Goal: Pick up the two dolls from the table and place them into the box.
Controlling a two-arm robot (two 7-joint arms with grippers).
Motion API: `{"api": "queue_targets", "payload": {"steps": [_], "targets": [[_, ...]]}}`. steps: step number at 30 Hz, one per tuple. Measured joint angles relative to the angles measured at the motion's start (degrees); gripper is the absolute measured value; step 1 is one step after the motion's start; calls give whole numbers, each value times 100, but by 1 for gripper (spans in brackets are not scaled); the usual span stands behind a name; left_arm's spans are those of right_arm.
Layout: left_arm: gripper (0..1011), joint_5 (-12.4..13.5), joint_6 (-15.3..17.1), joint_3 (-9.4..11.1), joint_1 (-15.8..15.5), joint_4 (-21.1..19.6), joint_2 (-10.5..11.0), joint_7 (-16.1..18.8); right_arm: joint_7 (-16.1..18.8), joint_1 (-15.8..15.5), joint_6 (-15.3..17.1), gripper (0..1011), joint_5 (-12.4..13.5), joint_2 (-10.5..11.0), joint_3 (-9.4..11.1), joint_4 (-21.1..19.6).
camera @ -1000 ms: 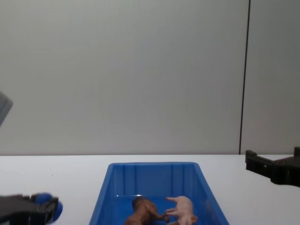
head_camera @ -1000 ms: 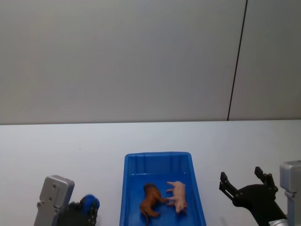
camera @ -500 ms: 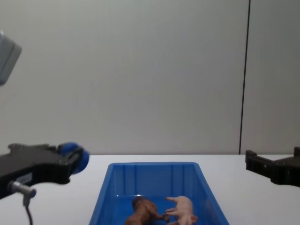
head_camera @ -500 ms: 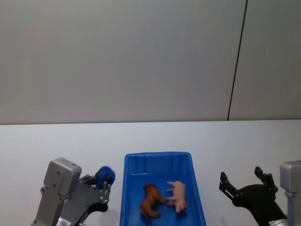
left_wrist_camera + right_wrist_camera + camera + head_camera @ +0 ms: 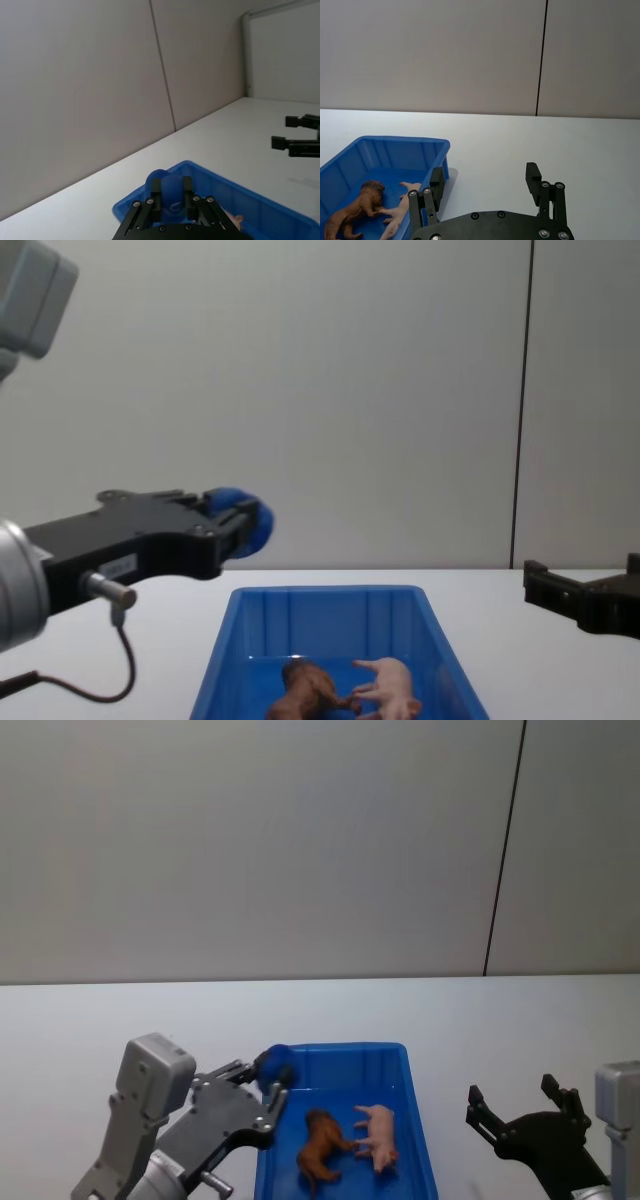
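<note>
Both dolls lie inside the box (image 5: 335, 1049): the dark brown doll (image 5: 318, 1142) on the left, the pale pink doll (image 5: 378, 1135) touching it on the right. They also appear in the chest view, the brown doll (image 5: 305, 688) next to the pink doll (image 5: 392, 686), and again as brown doll (image 5: 362, 202) and pink doll (image 5: 399, 214). My left gripper (image 5: 270, 1070) hangs above the box's far left corner, shut on a small rounded blue object (image 5: 245, 522), also seen as the blue object (image 5: 167, 189). My right gripper (image 5: 520, 1105) stands open over the table (image 5: 500, 1020), right of the box.
A plain grey wall with a dark vertical seam (image 5: 503, 870) rises behind the white table. The left arm's grey housing (image 5: 150, 1095) fills the lower left. Bare tabletop lies on both sides of the box.
My left arm has risen and swung right, carrying the blue object from low beside the box to above its far left corner. The right arm and the dolls have stayed put.
</note>
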Motion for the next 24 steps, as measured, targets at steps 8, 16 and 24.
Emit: {"api": "queue_targets", "payload": {"steps": [8,16,24], "targets": [[446,-139,-169,44,-283,257,-192,-810,0,0,0,1001,0,0,0,0],[695,-283,-255,99,-567,557,-391,-1556,0,0,0,1001,0,0,0,0],[952,-436,-310,167,-871,895,-609,-2241,0,0,0,1001,0,0,0,0]]}}
